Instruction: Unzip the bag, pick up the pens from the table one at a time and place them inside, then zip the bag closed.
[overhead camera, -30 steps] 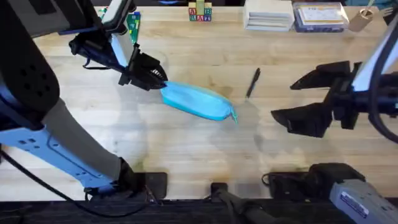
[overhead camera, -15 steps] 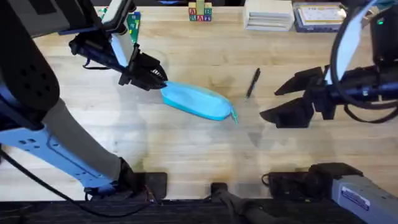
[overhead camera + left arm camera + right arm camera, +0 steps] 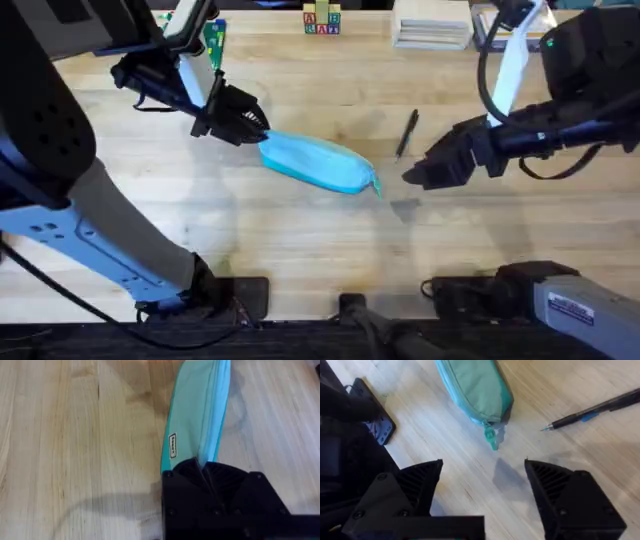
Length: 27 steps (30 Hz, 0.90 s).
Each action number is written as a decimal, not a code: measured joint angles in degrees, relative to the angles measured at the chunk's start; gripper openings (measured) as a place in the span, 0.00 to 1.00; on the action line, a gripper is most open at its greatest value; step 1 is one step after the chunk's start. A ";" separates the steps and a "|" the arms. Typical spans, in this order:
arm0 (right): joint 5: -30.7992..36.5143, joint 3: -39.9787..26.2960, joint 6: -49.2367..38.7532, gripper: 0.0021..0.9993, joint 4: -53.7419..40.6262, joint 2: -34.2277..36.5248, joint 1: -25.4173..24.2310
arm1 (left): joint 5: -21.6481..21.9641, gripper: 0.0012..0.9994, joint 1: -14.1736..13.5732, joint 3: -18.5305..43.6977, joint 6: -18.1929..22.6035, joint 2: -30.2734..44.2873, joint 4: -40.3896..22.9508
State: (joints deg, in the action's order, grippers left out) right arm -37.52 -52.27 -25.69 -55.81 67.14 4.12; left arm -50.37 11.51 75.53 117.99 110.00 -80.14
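The bag (image 3: 316,162), a light-blue pouch, lies flat on the bench (image 3: 300,250) near its middle, slanting, with its zipper pull (image 3: 376,186) at the end that faces the right arm. The left gripper (image 3: 258,132) is clenched on the bag's opposite end; in the left wrist view the black fingers (image 3: 200,472) pinch the fabric of the bag (image 3: 197,415), which runs away from them with a small label along its edge. 1 pen (image 3: 406,133), slim and black, rests on the bench just beyond the bag's zipper-pull end, apart from the bag and untouched by either gripper. The right gripper (image 3: 420,172) hovers beside that same end of the bag, close to the pen, its fingers spread wide and empty. In the right wrist view the gripper (image 3: 482,477) frames bare wood, with the zipper pull (image 3: 491,437) and the bag's end (image 3: 475,385) ahead of it and the pen (image 3: 595,409) off to one side.
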 joint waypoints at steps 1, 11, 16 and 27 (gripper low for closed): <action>0.00 0.00 0.02 1.00 0.00 0.40 0.00 | 0.00 0.04 0.00 0.00 0.00 0.00 0.00; 0.25 0.30 0.20 1.00 0.63 0.74 0.00 | 0.00 0.04 0.00 0.00 0.00 0.00 0.02; 2.62 1.55 1.05 1.00 1.89 0.76 0.77 | 0.00 0.04 0.00 0.00 0.00 0.00 0.04; 10.54 3.84 6.28 1.00 8.72 0.74 9.08 | 0.00 0.04 0.00 0.00 0.02 0.00 0.04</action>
State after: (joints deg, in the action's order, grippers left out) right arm -26.98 -48.43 -19.41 -47.09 67.88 13.20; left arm -50.37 11.51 75.53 118.01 110.00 -80.09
